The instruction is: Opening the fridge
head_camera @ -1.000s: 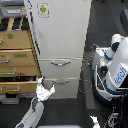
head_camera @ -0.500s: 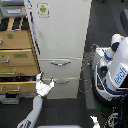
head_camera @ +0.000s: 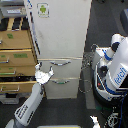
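The tall white fridge stands in the middle of the exterior view, with a green-and-white sticker on its upper door. Below the door are two drawers with silver bar handles, the upper and the lower. All of them look closed. My gripper is at the fridge's left edge, level with the upper drawer and left of its handle. Its white fingers look spread, with nothing held. My white arm rises to it from the bottom left.
A tan wooden drawer cabinet stands against the fridge on the exterior view's left, close behind my gripper. A white-and-blue robot body stands on the right, with dark cables between it and the fridge. The floor is dark.
My gripper has moved up along the fridge's left edge, from lower-drawer height to upper-drawer height. The fridge's door and drawers have not moved.
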Motion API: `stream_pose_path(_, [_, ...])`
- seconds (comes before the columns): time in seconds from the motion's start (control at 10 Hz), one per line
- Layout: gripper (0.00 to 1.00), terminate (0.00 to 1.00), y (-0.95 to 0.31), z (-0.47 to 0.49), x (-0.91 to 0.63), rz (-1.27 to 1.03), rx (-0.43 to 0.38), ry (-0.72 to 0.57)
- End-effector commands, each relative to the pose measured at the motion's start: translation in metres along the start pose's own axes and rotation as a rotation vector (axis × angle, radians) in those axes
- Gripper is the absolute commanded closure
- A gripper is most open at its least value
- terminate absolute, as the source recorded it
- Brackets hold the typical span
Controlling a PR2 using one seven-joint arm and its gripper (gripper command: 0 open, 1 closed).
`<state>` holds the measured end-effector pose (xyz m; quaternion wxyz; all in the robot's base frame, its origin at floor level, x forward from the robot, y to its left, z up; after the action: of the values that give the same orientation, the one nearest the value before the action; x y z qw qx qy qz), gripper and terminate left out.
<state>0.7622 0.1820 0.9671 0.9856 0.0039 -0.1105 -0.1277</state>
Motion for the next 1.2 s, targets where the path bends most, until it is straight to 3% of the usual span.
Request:
stream_pose_path(0.1, [0.0, 0.0, 0.147, 0.073, 0.096, 0.387, 0.126, 0.142])
stream_pose_path(0.5, [0.0, 0.0, 0.169, 0.079, 0.115, 0.394, 0.152, 0.15])
stream_pose_path(1.2, [0.0, 0.0, 0.172, 0.084, 0.159, 0.351, 0.003, 0.142])
